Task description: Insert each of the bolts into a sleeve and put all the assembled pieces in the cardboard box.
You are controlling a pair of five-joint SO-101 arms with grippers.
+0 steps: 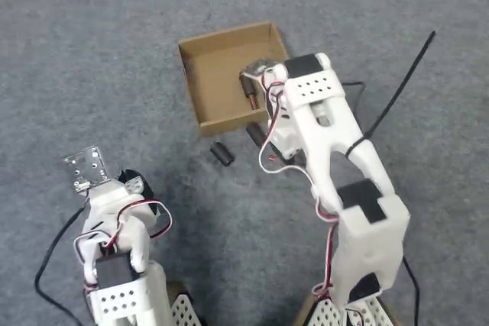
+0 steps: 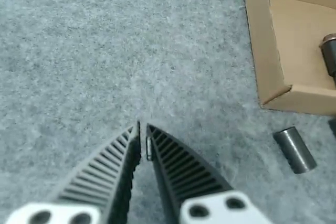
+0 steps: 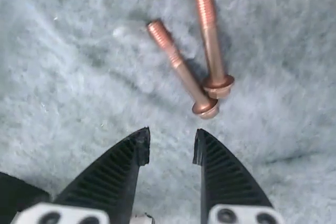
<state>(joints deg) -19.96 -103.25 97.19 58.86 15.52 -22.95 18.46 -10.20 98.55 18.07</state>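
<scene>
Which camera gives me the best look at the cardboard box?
The high view: nearly the whole cardboard box is seen from above, open top and floor, an arm overlapping one side. The left wrist view catches just one corner of it; the right wrist view faces the bolts on the carpet instead.

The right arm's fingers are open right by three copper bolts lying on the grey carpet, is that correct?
Not quite: there are two copper bolts, not three. The right wrist view shows them lying on the grey carpet, with the right arm's fingers open right by them.
</scene>
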